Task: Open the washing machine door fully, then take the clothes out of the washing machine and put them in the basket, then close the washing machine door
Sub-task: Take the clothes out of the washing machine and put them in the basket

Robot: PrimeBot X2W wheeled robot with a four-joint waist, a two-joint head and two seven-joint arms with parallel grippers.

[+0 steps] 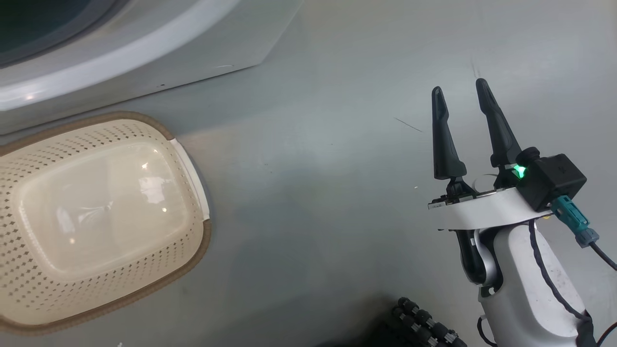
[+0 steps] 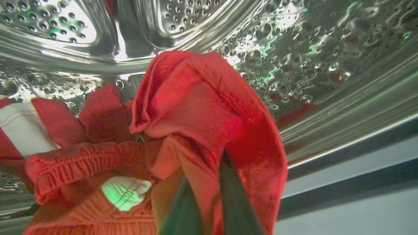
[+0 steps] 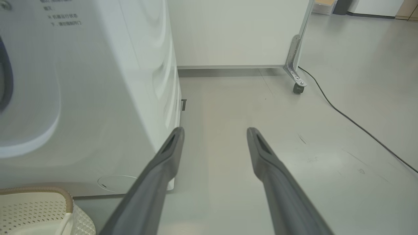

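The clothes (image 2: pixel 196 107), red with a white stripe, lie in the steel drum (image 2: pixel 326 49) of the washing machine (image 1: pixel 144 62), one fold pinched between the closed fingers of my left gripper (image 2: pixel 205 173). My right gripper (image 1: pixel 460 86) hangs wide open, holding nothing, above the floor (image 1: pixel 337 193). The basket (image 1: pixel 188 159) stands just before the machine.

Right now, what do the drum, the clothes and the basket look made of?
Drum: likely polished steel, mirror-bright, dimpled and perforated.
Clothes: soft red fabric, apparently knit, with stitched seams and a ribbed band.
Basket: seemingly glossy cream plastic, punched holes, brown woven-look rim.
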